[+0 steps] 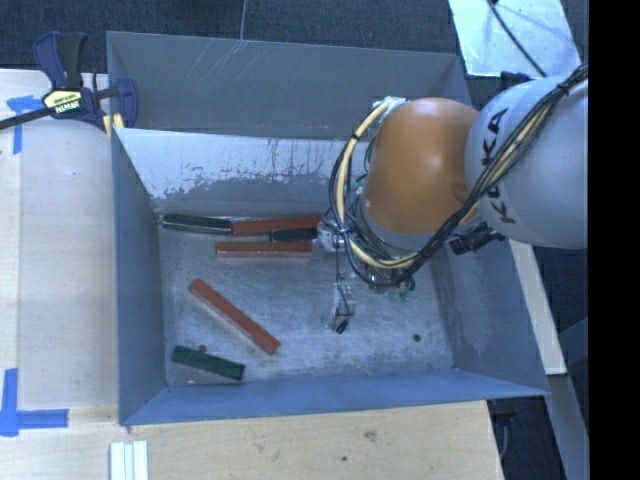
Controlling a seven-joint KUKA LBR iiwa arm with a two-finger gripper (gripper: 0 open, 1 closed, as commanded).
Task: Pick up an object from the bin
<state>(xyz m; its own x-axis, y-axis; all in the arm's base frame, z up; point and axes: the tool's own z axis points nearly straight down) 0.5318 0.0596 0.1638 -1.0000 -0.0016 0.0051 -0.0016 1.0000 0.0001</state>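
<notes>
Gripper (342, 318): hanging over bare bin floor (400, 340); how far open, cannot tell.
Orange bar (234, 316): lying to its left, long axis slanting diagonally.

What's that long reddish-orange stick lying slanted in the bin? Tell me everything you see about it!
The reddish-orange stick is a long, thin, flat bar with straight edges; it looks like plastic or painted wood. It lies flat on the floor of the grey metal bin, left of the middle, slanting from upper left to lower right. Nothing rests on it. A dark green bar lies just below it, apart. The gripper hangs to its right, not touching it.
</notes>
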